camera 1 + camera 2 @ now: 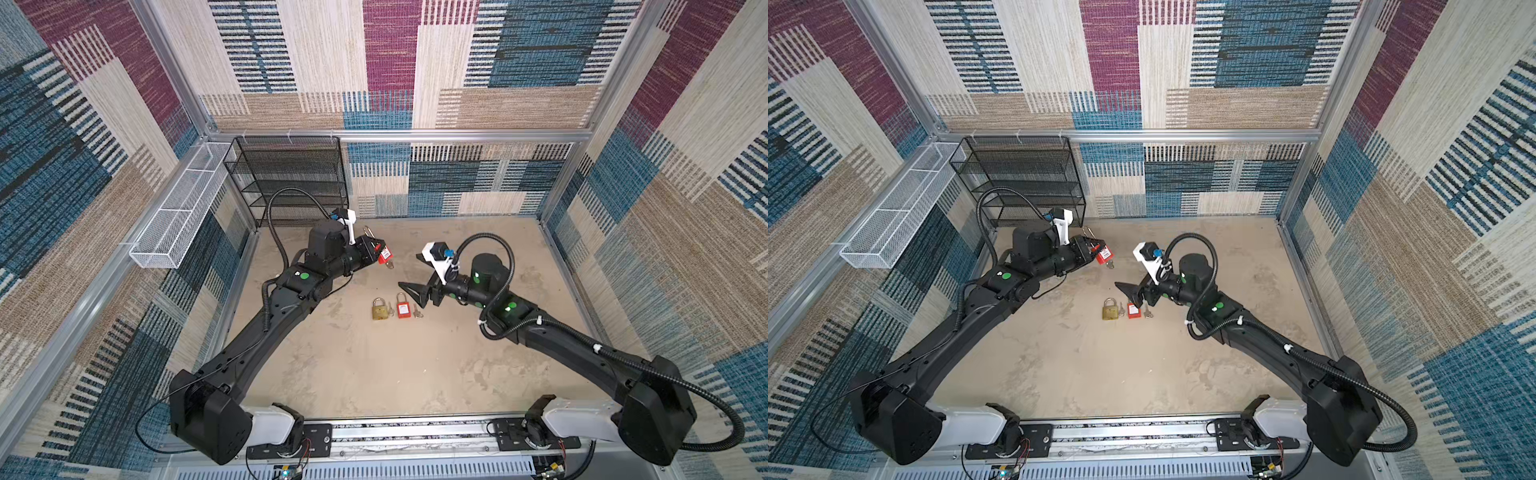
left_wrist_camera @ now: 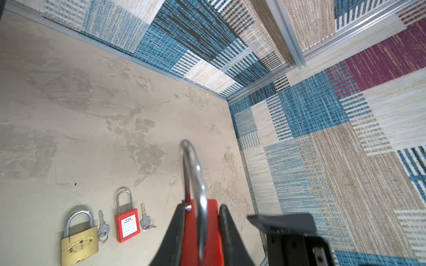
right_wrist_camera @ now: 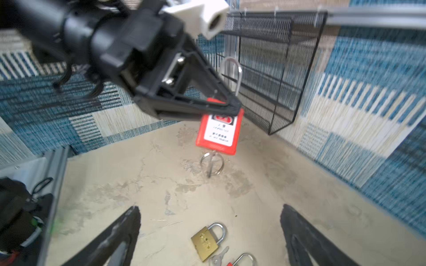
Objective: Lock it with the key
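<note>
Left gripper (image 3: 232, 110) clamps a red padlock (image 3: 217, 134) near the black mesh rack (image 1: 291, 178).

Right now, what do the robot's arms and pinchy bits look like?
The left arm and right arm are chunky and black, with white shoulders, green dot stickers and ribbed black cables. The left tool and right tool each have two black triangular fingers and a white camera mount.

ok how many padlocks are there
3. One red padlock is clamped in the left end effector; a brass padlock and a second red padlock lie side by side on the table. None looks hidden.
</note>
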Controlling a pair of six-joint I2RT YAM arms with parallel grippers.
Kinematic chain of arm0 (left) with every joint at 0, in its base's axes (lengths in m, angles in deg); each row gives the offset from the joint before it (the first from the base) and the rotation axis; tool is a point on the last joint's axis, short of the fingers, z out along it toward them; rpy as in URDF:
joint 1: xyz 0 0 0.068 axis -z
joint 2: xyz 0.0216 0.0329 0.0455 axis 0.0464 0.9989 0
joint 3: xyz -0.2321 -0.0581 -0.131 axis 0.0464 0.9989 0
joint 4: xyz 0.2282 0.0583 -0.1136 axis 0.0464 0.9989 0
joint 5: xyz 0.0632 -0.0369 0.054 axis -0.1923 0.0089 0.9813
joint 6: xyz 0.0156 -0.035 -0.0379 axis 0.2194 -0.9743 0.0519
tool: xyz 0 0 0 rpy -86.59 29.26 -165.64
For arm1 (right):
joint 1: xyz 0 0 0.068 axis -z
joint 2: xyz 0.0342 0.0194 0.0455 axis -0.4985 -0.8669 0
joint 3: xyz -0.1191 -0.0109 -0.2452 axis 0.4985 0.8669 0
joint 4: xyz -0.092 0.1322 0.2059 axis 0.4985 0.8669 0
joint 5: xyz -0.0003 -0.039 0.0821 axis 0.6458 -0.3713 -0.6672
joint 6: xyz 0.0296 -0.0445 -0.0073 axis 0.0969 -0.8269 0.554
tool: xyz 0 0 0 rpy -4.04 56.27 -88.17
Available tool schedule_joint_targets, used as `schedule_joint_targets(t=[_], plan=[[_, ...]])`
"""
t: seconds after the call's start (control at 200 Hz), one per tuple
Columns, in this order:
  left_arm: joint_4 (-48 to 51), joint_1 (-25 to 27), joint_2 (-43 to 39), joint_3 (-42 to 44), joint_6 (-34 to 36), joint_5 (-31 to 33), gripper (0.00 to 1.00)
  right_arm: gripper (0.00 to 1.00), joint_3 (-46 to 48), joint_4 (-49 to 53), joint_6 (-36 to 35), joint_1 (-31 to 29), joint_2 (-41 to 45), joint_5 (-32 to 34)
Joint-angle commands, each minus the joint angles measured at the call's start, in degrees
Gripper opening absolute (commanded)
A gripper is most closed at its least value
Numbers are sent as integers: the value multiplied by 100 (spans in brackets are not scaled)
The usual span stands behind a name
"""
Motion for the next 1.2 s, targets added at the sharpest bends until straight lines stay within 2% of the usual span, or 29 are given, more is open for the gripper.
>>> schedule_joint_targets(t=[0.0,0.14,0.245,0.416,0.636,0.902,1.192], plan=[[94,-77,-171,-42,-354,59,0,96,423,-1601,-1622,-131,181,676],[-331,-397,-635,559,-979,164,0,95,547,-2088,-2696,-393,41,1105],[-134,-606,-973,898,-1145,281,0,94,514,-2641,-3259,-579,-253,1355],[55,-851,-1260,1173,-1418,-12,0,93,284,-3206,-4328,-1021,-963,1562],[-269,-1054,-1373,1422,-1909,-362,0,93,116,-4561,-5168,-1466,-1862,2028],[-350,-1161,-1235,1289,-1976,-602,0,90,-513,-4829,-5560,-1544,-2700,1937],[-481,-1262,-1248,1255,-2076,-705,0,76,-860,-4460,-5603,-1533,-3077,1745]])
